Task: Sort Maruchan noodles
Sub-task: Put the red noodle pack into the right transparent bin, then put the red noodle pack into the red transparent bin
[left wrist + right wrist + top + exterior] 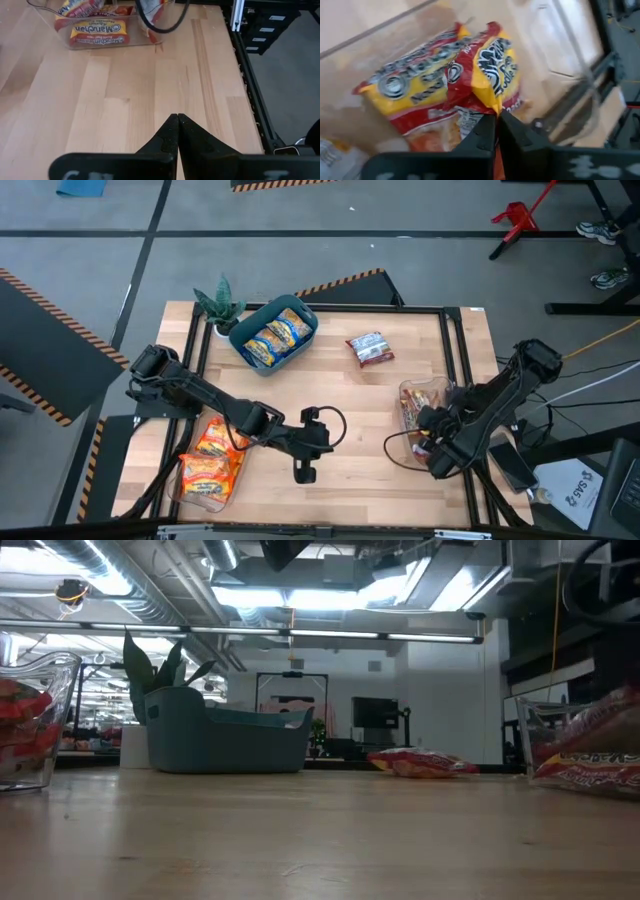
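Sorted, as I judge: orange packets [210, 458] in near-left clear tray [188, 496]; red packets [415, 415] in right tray [405, 452]. Left: blue packets in teal bin [300, 340]; one red-white packet [369, 348] loose, far centre.

My right gripper [497, 116]: pinched on a red packet [490, 65] over right tray. My left gripper [177, 118]: closed, empty, near centre.

Two clear trays [445, 392], one teal bin [300, 340], perhaps seven packets [369, 349].
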Controlling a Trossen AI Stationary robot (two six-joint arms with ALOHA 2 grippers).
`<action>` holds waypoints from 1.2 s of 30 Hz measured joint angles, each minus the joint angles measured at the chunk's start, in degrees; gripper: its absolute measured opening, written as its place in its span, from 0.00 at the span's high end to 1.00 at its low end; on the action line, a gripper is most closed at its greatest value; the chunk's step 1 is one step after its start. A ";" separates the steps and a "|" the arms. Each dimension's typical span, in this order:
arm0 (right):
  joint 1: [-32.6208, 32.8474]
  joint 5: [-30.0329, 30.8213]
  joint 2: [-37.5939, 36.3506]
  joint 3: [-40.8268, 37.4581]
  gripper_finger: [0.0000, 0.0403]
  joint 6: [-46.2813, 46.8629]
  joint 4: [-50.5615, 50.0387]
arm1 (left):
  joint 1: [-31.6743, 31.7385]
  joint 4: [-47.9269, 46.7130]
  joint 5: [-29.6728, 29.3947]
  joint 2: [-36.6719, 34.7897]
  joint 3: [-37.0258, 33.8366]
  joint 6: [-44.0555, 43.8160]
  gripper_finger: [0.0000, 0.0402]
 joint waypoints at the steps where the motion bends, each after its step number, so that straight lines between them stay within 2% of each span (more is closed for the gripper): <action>1: 0.00 -0.48 0.00 0.00 0.97 -1.28 1.14 | 0.00 -0.02 0.01 0.00 0.00 0.00 1.00; 4: 0.00 -2.05 -0.03 0.13 0.90 -4.88 4.20 | 0.02 -0.02 0.01 0.00 0.00 0.00 1.00; 9: 0.00 -3.08 -0.21 1.65 0.69 -7.93 3.71 | 0.00 -0.02 0.06 0.00 0.02 0.09 1.00; 13: 0.00 -2.41 -0.29 5.15 0.52 -9.91 -0.08 | 0.02 -0.04 0.29 0.00 0.02 0.22 1.00; 16: 0.00 -1.44 -0.29 9.44 0.45 -9.98 -5.24 | 0.02 0.00 1.78 0.00 0.02 0.18 1.00; 18: -0.09 1.62 -0.29 13.18 0.43 -9.93 -7.86 | 0.02 0.51 3.26 0.00 0.02 0.17 1.00; 21: -2.16 11.90 -0.29 18.77 0.43 -10.31 -7.11 | 0.01 0.90 5.43 -1.04 0.02 0.24 1.00; 24: -7.13 21.47 -0.31 23.18 0.42 -16.65 -4.61 | 0.00 0.53 6.15 -3.44 0.02 1.22 1.00; 27: -15.20 25.45 -0.17 24.54 0.42 -30.88 2.99 | 0.00 -0.89 5.37 -6.49 0.02 2.88 1.00; 29: -21.69 24.95 -0.16 24.15 0.42 -42.06 10.34 | 0.00 -1.88 4.01 -8.86 0.09 3.23 1.00; 32: -31.63 18.69 -0.12 21.08 0.42 -57.24 24.79 | -0.12 -5.17 1.67 -12.13 0.13 3.28 1.00; 34: -37.61 14.48 -0.12 18.09 0.42 -62.84 32.98 | -0.37 -6.85 0.17 -13.52 0.13 3.29 1.00; 36: -42.56 13.10 -0.02 14.74 0.42 -65.70 38.89 | -0.99 -9.35 -1.71 -14.74 0.11 3.28 1.00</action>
